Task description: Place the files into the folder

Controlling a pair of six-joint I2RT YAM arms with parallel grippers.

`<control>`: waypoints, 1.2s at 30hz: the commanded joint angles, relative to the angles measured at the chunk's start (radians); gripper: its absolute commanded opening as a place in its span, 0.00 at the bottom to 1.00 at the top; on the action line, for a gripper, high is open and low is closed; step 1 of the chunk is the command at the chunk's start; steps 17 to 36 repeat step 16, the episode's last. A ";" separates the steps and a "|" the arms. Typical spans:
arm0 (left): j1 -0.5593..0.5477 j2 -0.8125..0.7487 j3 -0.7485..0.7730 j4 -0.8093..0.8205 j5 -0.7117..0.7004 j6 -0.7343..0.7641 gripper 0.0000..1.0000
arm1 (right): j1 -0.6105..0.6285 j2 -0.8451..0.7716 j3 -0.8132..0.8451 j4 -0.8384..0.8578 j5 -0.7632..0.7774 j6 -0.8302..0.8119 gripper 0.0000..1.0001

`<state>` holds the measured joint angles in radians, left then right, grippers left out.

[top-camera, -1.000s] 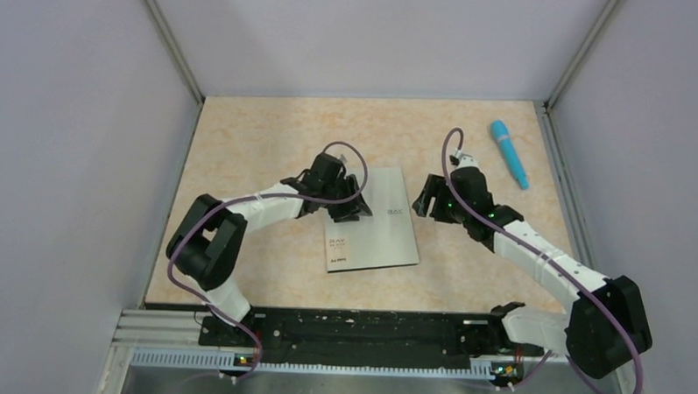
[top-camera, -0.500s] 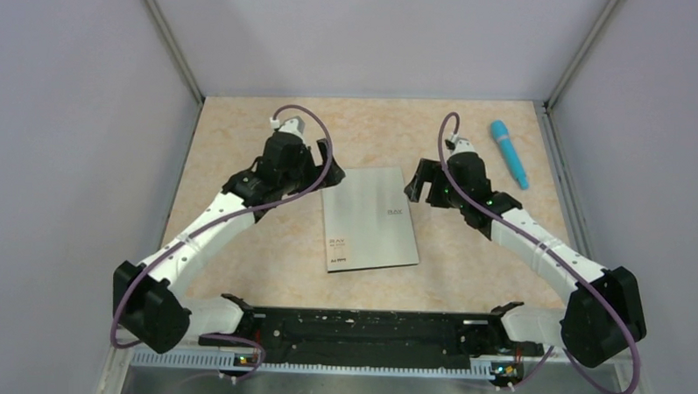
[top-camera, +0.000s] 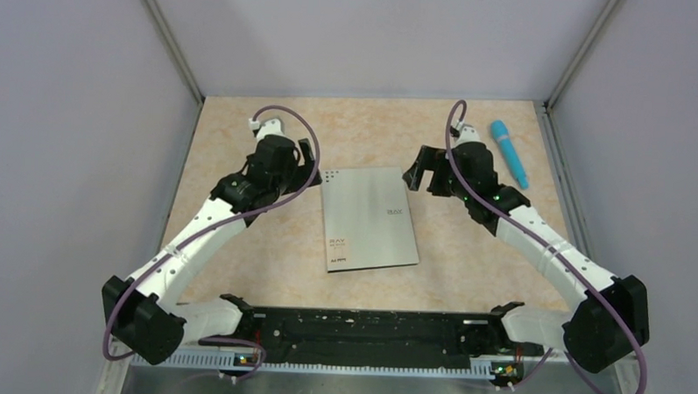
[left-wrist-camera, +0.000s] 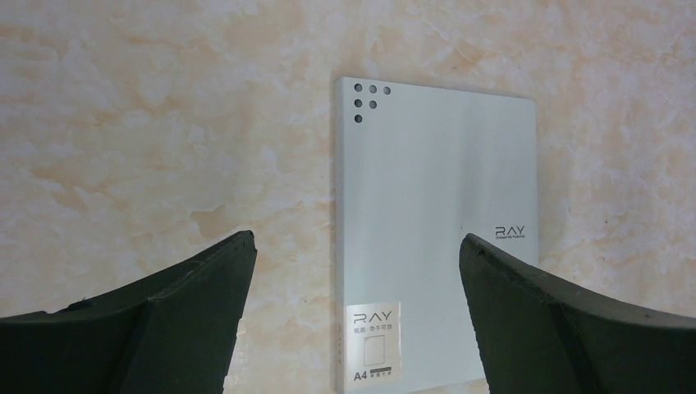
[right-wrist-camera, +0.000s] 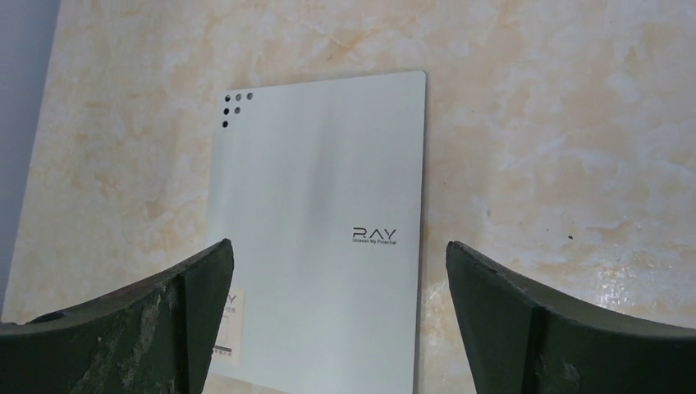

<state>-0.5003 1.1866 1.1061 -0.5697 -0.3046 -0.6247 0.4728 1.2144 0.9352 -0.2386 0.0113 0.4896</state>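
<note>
1. Grey and matte, the folder (top-camera: 368, 218) lies closed and flat in the middle of the beige marbled table (top-camera: 448, 270), with its printed label at the near left corner. It sits where it sat a second ago.
2. The files are hidden; whether they lie under the shut cover cannot be told.
3. The left gripper (left-wrist-camera: 353, 246) has its jaws spread wide and holds nothing. A second ago it was over the folder's far left part. It has since drawn back to the left and hangs clear of the cover's left edge.
4. The right gripper (right-wrist-camera: 338, 250) is likewise spread wide and empty, just off the folder's far right corner. It has shifted slightly toward the far side of the table.
5. Both wrist views look down on the cover between dark fingers (left-wrist-camera: 189, 312) that do not touch it.
6. A blue cylinder-shaped tool (top-camera: 510, 153) lies near the far right edge, unmoved.
</note>
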 commanded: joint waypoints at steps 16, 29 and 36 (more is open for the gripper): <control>0.002 -0.027 -0.039 0.052 -0.002 0.012 0.99 | -0.004 -0.084 0.053 -0.002 0.002 -0.028 0.99; 0.002 -0.027 -0.039 0.052 -0.002 0.012 0.99 | -0.004 -0.084 0.053 -0.002 0.002 -0.028 0.99; 0.002 -0.027 -0.039 0.052 -0.002 0.012 0.99 | -0.004 -0.084 0.053 -0.002 0.002 -0.028 0.99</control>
